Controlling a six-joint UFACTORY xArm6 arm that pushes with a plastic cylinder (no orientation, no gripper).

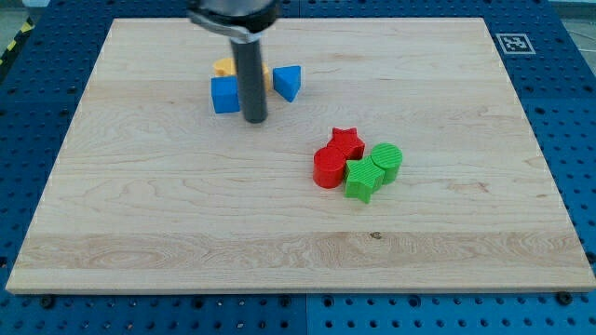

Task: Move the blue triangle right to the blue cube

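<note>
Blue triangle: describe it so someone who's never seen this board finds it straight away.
On the wooden board, look near the view's top, left of centre, where my tip stands. The blue triangle lies just right of the rod. Unlike the square blue cube left of the rod, it is wedge-shaped.

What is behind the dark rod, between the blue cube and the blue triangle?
A yellow block shows behind the rod, above the blue cube and left of the blue triangle. The rod covers its middle, so its shape is unclear. My tip rests beside the cube.
</note>
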